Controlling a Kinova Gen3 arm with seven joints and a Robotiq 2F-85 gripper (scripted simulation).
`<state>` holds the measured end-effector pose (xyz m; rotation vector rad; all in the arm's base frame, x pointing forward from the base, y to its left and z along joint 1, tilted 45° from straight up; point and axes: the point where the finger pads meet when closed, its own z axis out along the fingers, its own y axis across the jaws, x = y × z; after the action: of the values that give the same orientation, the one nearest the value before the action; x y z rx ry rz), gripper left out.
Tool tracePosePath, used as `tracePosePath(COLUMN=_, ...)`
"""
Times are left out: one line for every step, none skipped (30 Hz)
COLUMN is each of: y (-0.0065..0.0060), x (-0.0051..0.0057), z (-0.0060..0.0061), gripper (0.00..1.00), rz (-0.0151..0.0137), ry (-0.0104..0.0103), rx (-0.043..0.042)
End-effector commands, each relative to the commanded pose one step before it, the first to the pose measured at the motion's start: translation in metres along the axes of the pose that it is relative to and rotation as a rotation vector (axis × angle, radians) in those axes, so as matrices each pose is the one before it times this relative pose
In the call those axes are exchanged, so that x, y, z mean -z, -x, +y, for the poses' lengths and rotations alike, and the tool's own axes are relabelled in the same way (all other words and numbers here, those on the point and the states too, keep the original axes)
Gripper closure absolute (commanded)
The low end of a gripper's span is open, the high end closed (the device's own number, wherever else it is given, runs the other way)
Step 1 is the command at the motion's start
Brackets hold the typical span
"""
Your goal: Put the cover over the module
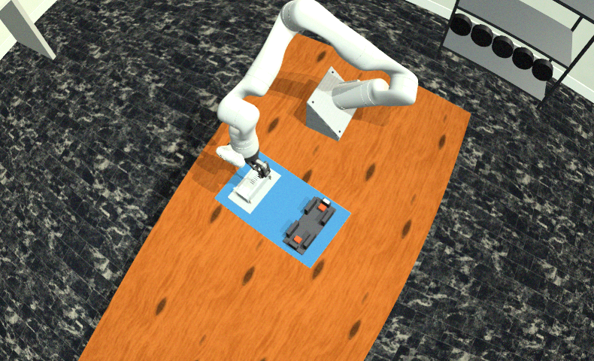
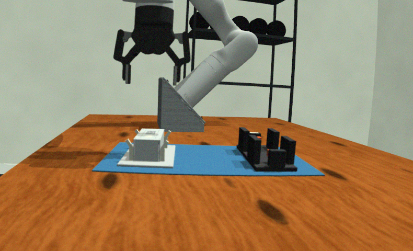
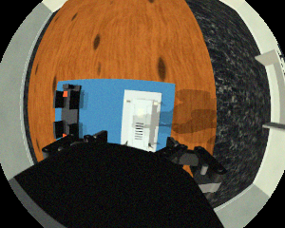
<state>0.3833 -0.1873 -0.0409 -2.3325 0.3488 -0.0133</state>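
One cover [image 2: 148,143] to watch, and it's sitting on the white base plate [image 2: 168,161] at the left end of the blue mat [image 2: 202,158], a pale grey box standing upright with small white prongs [image 2: 129,144] angling out at its lower corners. You can see a printed patch on its top face from the exterior view. From the top camera the cover [image 1: 254,185] reads as a light rectangle square on the base plate [image 1: 236,195], at the mat end nearer the arm's wrist.

Look up from there and you've got your gripper [image 2: 151,72] hanging well above the cover, clear of it, fingers [image 2: 126,73] spread as wide as they go and nothing between them. In the top view the gripper [image 1: 261,168] sits over the far end of the cover.

Slide right along the mat and there's the black holder [image 2: 266,149], a low tray with upright black blocks and orange bits showing between them, well apart from the cover. Top view shows the holder [image 1: 309,226] at the mat's opposite end, an orange square at each end.

Behind it all, the arm's grey wedge pedestal [image 2: 171,112] stands on the wooden table [image 2: 202,211], and a black shelf rack [image 2: 293,61] with dark round objects stands by the wall.
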Motion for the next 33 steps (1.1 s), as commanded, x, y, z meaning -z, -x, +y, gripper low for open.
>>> tracePosePath(y=-0.00016, x=0.0002, z=-0.00011, gripper=0.0, rz=0.00076, ry=0.00003, rx=0.00023)
tracePosePath(y=0.0, x=0.0, z=0.0, gripper=0.0, rz=0.0, ry=0.0, rx=0.0)
tracePosePath(y=0.0, x=0.0, z=0.0, gripper=0.0, rz=0.0, ry=0.0, rx=0.0)
tracePosePath(y=0.0, x=0.0, z=0.0, gripper=0.0, rz=0.0, ry=0.0, rx=0.0)
tracePosePath(y=0.0, x=0.0, z=0.0, gripper=0.0, rz=0.0, ry=0.0, rx=0.0)
tracePosePath(y=0.0, x=-0.00047, z=0.00002, gripper=0.0, rz=0.0001, ry=0.00014, rx=-0.00004)
tracePosePath(y=0.0, x=-0.00056, z=-0.00003, gripper=0.0, rz=-0.00001, ry=-0.00001, rx=0.0)
tracePosePath(y=0.0, x=-0.00056, z=-0.00003, gripper=0.0, rz=-0.00001, ry=-0.00001, rx=0.0)
tracePosePath(y=0.0, x=-0.00056, z=-0.00002, gripper=0.0, rz=-0.00001, ry=-0.00001, rx=0.0)
tracePosePath(y=0.0, x=-0.00056, z=-0.00002, gripper=0.0, rz=-0.00001, ry=-0.00001, rx=0.0)
tracePosePath(y=0.0, x=-0.00056, z=-0.00002, gripper=0.0, rz=-0.00001, ry=-0.00001, rx=0.0)
tracePosePath(y=0.0, x=-0.00056, z=-0.00002, gripper=0.0, rz=-0.00001, ry=-0.00001, rx=0.0)
tracePosePath(y=0.0, x=-0.00056, z=-0.00002, gripper=0.0, rz=-0.00001, ry=-0.00001, rx=0.0)
tracePosePath(y=0.0, x=-0.00056, z=-0.00002, gripper=0.0, rz=-0.00001, ry=-0.00001, rx=0.0)
tracePosePath(y=0.0, x=-0.00056, z=-0.00002, gripper=0.0, rz=-0.00001, ry=-0.00001, rx=0.0)
tracePosePath(y=0.0, x=0.0, z=0.0, gripper=0.0, rz=0.0, ry=0.0, rx=0.0)
tracePosePath(y=0.0, x=0.0, z=0.0, gripper=0.0, rz=0.0, ry=0.0, rx=0.0)
tracePosePath(y=0.0, x=0.0, z=0.0, gripper=0.0, rz=0.0, ry=0.0, rx=0.0)
tracePosePath(y=0.0, x=0.0, z=0.0, gripper=0.0, rz=0.0, ry=0.0, rx=0.0)
tracePosePath(y=0.0, x=0.0, z=0.0, gripper=0.0, rz=0.0, ry=0.0, rx=0.0)
tracePosePath(y=0.0, x=0.0, z=0.0, gripper=0.0, rz=0.0, ry=0.0, rx=0.0)
tracePosePath(y=0.0, x=0.0, z=0.0, gripper=0.0, rz=0.0, ry=0.0, rx=0.0)
tracePosePath(y=0.0, x=0.00008, z=0.00004, gripper=0.0, rz=0.00011, ry=0.00012, rx=-0.00005)
tracePosePath(y=0.0, x=0.0, z=0.0, gripper=0.0, rz=0.0, ry=0.0, rx=0.0)
tracePosePath(y=0.0, x=0.0, z=0.0, gripper=0.0, rz=0.0, ry=0.0, rx=0.0)
tracePosePath(y=0.0, x=0.0, z=0.0, gripper=0.0, rz=0.0, ry=0.0, rx=0.0)
tracePosePath(y=0.0, x=0.0, z=0.0, gripper=0.0, rz=0.0, ry=0.0, rx=0.0)
tracePosePath(y=0.0, x=0.0, z=0.0, gripper=0.0, rz=0.0, ry=0.0, rx=0.0)
tracePosePath(y=0.0, x=0.0, z=0.0, gripper=0.0, rz=0.0, ry=0.0, rx=0.0)
tracePosePath(y=0.0, x=0.0, z=0.0, gripper=0.0, rz=0.0, ry=0.0, rx=0.0)
tracePosePath(y=0.0, x=0.0, z=0.0, gripper=0.0, rz=0.0, ry=0.0, rx=0.0)
tracePosePath(y=0.0, x=0.0, z=0.0, gripper=0.0, rz=0.0, ry=0.0, rx=0.0)
tracePosePath(y=0.0, x=0.0, z=0.0, gripper=0.0, rz=0.0, ry=0.0, rx=0.0)
